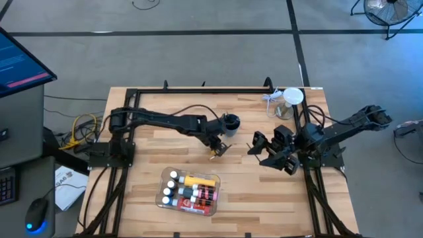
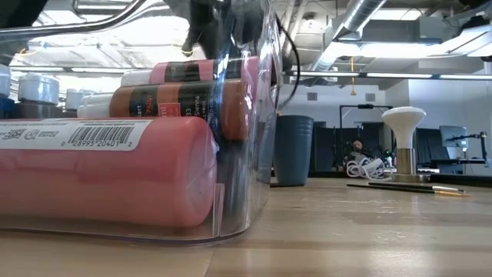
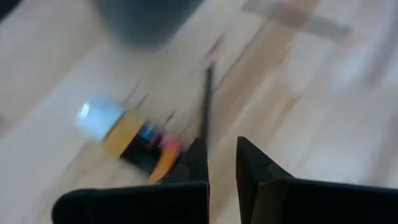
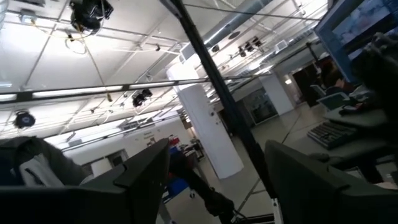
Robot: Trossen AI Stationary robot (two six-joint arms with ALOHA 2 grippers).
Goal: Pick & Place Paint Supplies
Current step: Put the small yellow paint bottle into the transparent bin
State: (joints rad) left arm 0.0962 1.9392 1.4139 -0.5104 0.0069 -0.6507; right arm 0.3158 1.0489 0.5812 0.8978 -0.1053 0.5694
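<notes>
Wooden table (image 1: 264,192): my left gripper (image 1: 216,149), clamped on a thin brush (image 3: 206,99), hangs between dark cup (image 1: 230,123) and clear bin (image 1: 213,207) of tubes. Next, I judge, release it onto the table. Right gripper (image 1: 272,151) waits, fingers apart.

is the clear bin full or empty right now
Full. The clear bin holds several paint bottles lying on their sides in the high view, filling it from end to end.
</notes>
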